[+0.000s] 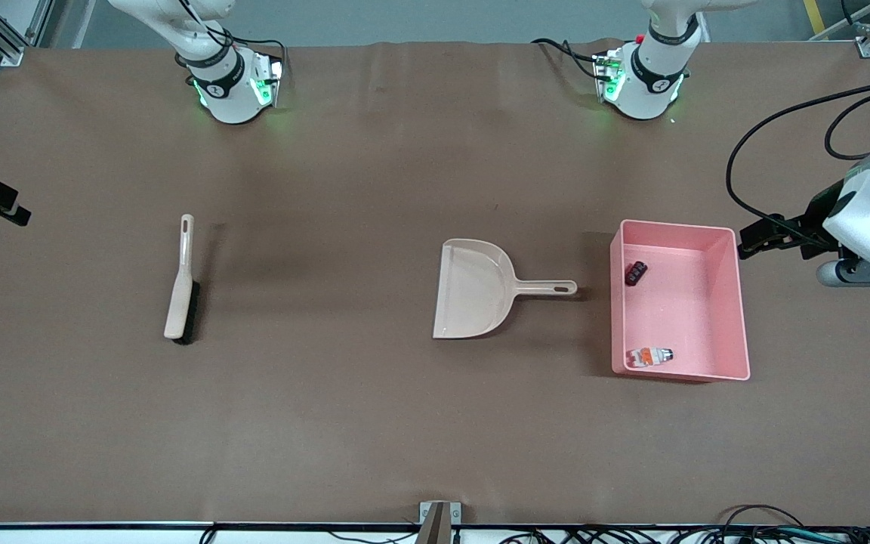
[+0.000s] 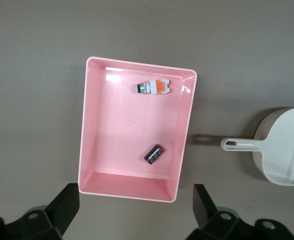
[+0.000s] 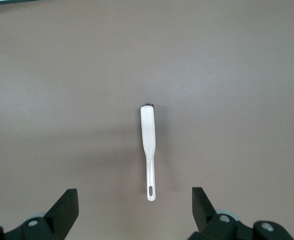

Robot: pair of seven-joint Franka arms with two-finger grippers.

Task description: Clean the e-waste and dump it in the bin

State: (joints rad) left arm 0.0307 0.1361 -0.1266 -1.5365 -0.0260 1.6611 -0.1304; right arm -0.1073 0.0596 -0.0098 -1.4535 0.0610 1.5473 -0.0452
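— brown matting covers the whole table (image 1: 374,423); what else is in the room?

— grey floor along the robots' edge, metal framing at the corners, cables along the edge nearest the front camera.

— counts?

— one pink bin (image 1: 737,302) toward the left arm's end; two bits of e-waste in it, a white part with orange and green marks (image 1: 650,356) nearer the front camera, a dark block (image 1: 636,273) farther; one beige dustpan (image 1: 473,289) beside the bin, handle pointing at it; one brush (image 1: 180,287) toward the right arm's end.

— grippers?

— left gripper (image 2: 136,212) hangs spread wide over the bin, holding nothing; right gripper (image 3: 135,215) spread wide over the brush, holding nothing.

— anything cut off?

— the right arm's hand is mostly out of the front view; the dustpan's scoop is clipped in the left wrist view.
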